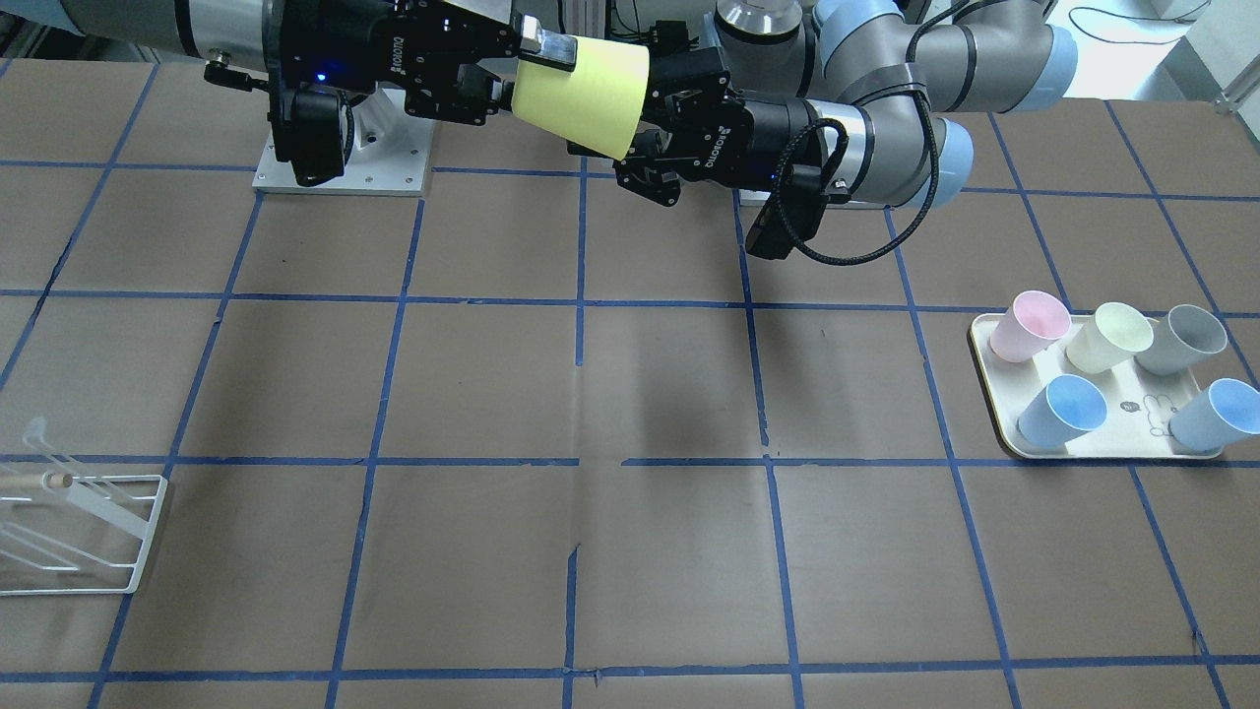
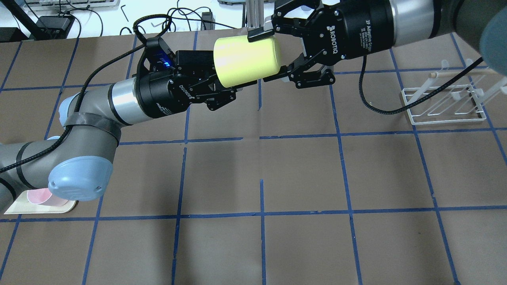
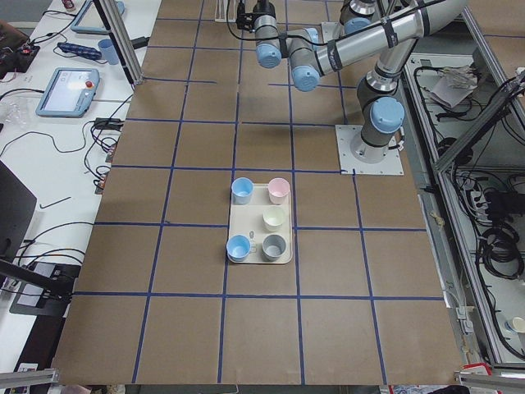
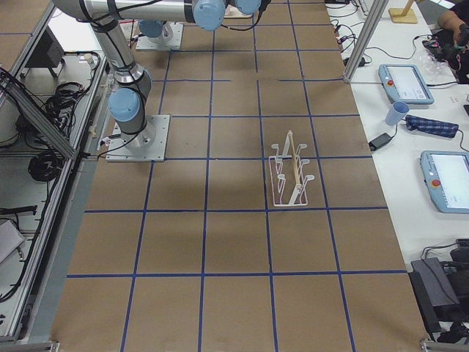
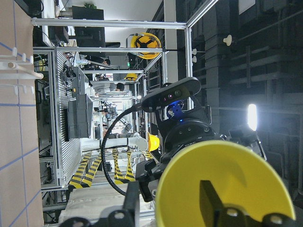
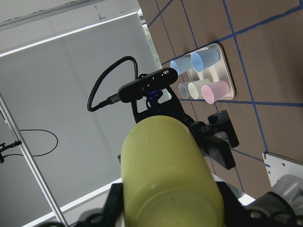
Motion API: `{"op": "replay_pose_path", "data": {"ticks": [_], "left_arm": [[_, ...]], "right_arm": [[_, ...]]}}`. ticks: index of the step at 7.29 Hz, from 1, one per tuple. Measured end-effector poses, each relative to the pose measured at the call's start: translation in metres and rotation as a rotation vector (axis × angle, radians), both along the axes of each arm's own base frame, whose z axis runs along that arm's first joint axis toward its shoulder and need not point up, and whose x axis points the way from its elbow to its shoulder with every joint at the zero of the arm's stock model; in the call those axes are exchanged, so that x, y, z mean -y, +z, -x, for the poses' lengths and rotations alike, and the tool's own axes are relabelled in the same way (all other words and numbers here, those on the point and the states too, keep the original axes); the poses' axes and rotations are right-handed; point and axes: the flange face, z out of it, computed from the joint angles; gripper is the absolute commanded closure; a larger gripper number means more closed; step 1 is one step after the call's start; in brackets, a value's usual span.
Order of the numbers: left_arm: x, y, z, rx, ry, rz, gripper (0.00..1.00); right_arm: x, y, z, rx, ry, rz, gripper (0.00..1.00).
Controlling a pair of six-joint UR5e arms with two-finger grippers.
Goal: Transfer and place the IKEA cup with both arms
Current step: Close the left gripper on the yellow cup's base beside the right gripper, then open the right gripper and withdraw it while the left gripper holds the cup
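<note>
The IKEA cup (image 1: 581, 94), lime-yellow, hangs on its side high above the table's far middle, between both grippers. It also shows in the overhead view (image 2: 245, 61). My right gripper (image 2: 271, 53) is shut on its base end, with fingers pressed on both sides in the right wrist view (image 6: 168, 203). My left gripper (image 2: 220, 83) is at the open rim. In the left wrist view (image 5: 170, 203) one finger is inside the cup (image 5: 246, 179) and one outside, both clear of the wall, so it is open.
A cream tray (image 1: 1083, 448) on my left side holds a pink cup (image 1: 1029, 325), a cream cup (image 1: 1107, 335), a grey cup (image 1: 1181, 340) and two blue cups (image 1: 1063, 409). A white wire rack (image 2: 443, 107) stands on my right side.
</note>
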Motion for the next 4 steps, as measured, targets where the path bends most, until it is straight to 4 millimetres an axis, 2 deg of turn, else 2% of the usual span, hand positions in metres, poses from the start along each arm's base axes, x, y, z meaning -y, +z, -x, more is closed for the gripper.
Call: {"op": "replay_pose_path", "data": {"ticks": [1,2,3,4], "left_arm": [[-0.0002,0.0005,0.0000,0.001,0.000,0.004,1.00],[-0.0003,0.0009,0.0001,0.003,0.000,0.012,1.00],[-0.0006,0.0026,0.0001,0.004,0.000,0.025,1.00],[-0.0005,0.0037,0.0001,0.005,0.000,0.032,1.00]], "right_arm": [[0.0001,0.0000,0.0000,0.001,0.000,0.000,0.49],[0.0000,0.0008,-0.0001,0.002,-0.001,0.001,0.42],[0.0000,0.0007,-0.0002,0.002,-0.001,0.001,0.01],[0.0001,0.0004,-0.0004,0.003,-0.001,0.000,0.00]]}}
